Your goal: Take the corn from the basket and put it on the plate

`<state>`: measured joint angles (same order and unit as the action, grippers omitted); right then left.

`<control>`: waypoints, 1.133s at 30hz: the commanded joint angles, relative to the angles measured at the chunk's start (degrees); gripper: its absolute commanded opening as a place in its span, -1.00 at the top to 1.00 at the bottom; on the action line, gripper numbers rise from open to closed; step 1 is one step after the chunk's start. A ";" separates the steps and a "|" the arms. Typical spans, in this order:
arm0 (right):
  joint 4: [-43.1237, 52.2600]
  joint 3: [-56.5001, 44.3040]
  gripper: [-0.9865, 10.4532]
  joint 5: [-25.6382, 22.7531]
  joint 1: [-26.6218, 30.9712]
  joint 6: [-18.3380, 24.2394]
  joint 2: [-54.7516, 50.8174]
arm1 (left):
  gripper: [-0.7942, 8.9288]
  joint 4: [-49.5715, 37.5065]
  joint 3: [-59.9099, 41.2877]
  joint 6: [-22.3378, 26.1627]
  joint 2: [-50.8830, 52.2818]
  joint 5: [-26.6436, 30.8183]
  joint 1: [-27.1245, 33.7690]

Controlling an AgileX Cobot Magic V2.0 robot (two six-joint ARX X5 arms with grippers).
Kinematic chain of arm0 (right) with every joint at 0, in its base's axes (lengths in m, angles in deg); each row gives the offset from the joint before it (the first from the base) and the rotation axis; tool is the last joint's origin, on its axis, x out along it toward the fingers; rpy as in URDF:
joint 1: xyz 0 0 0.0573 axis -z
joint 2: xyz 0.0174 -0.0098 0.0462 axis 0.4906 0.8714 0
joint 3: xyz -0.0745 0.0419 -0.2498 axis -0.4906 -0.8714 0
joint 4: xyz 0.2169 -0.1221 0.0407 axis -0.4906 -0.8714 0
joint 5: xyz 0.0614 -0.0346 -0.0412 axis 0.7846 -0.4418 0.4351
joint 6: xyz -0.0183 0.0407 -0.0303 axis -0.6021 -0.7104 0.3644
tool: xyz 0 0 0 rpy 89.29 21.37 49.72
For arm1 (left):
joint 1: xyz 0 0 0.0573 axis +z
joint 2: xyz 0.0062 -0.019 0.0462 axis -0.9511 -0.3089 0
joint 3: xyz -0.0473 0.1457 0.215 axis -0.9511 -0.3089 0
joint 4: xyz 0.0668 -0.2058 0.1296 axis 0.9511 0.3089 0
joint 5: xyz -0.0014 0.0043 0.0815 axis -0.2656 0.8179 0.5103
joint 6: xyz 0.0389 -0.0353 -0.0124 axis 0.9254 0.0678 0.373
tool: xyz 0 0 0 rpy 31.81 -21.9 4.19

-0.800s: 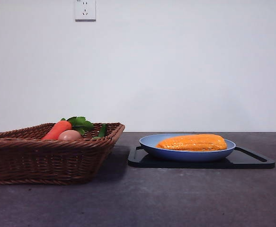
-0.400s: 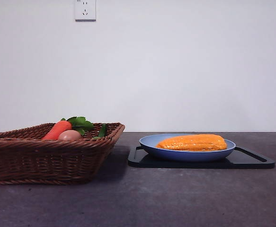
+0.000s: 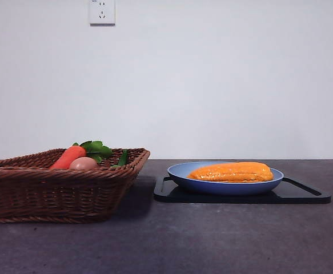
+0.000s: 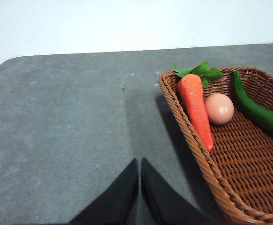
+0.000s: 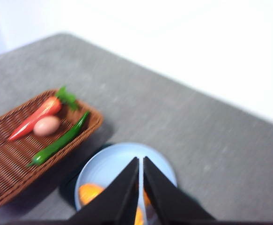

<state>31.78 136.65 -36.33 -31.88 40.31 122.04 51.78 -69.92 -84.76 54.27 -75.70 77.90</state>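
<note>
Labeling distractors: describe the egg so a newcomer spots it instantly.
Find the brown wicker basket. Inside, the egg lies between the carrot and the green pepper, touching the carrot. It's the only round, pale pinkish-beige item; its neighbours are long.

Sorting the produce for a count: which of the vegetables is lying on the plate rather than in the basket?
The corn, a long orange-yellow cob, lies on the blue plate. The carrot and green pepper lie in the wicker basket.

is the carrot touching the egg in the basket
Touching. The left wrist view shows the egg pressed against the side of the carrot with no wicker visible between them, both lying in the basket.
</note>
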 commanded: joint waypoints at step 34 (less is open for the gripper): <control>23.39 -60.50 0.82 -19.10 7.08 -11.45 -50.80 | 0.82 -0.39 -1.62 -0.02 0.02 0.02 0.15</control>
<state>55.41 76.48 -55.25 -24.78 29.75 71.57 51.78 -69.92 -84.76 54.27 -75.70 77.90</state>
